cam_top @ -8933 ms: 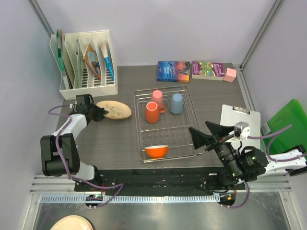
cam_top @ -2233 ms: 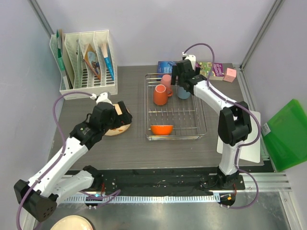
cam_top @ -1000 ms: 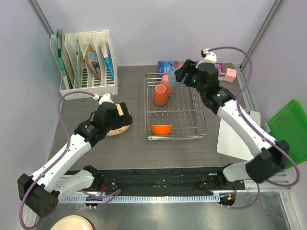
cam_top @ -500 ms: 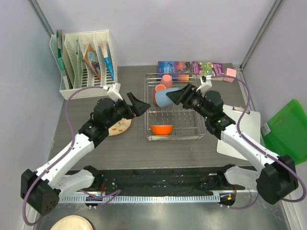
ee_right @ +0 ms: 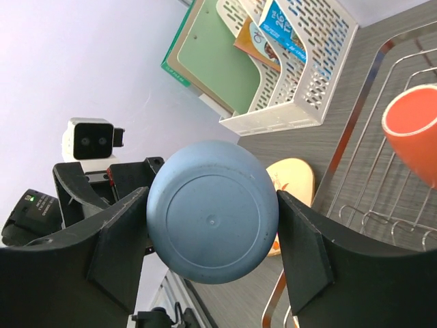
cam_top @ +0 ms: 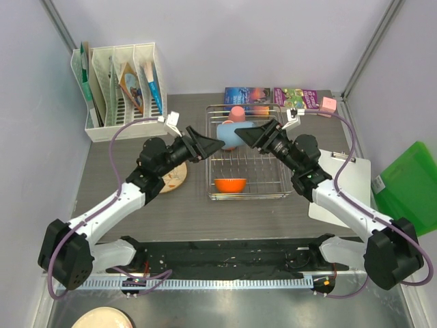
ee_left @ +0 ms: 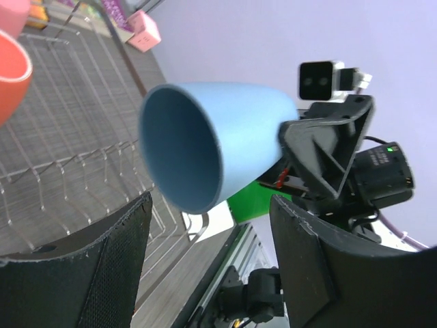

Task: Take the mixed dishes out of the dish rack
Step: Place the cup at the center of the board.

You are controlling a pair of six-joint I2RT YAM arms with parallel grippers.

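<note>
My right gripper [cam_top: 244, 135] [ee_right: 212, 205] is shut on the light blue cup [cam_top: 229, 133] [ee_right: 212, 212]. It holds the cup on its side in the air, above the left part of the dish rack [cam_top: 273, 171], a finger on each side of the base. My left gripper [cam_top: 213, 143] [ee_left: 208, 205] is open at the cup's mouth [ee_left: 184, 150], its fingers apart from the rim. In the rack are a pink cup [cam_top: 237, 113], an orange bowl [cam_top: 230, 184] and an orange mug [ee_right: 413, 130]. The floral plate [cam_top: 169, 179] lies on the table left of the rack.
A white file organiser [cam_top: 123, 89] stands at the back left. Two books [cam_top: 246, 101] [cam_top: 295, 99] and a pink block [cam_top: 328, 104] lie behind the rack. A clipboard [cam_top: 341, 184] and a green folder [cam_top: 410, 188] are on the right.
My right arm carried the blue cup out of the rack's back and tipped it on its side. My left gripper left the plate, swung to the cup's mouth, and its jaws widened.
</note>
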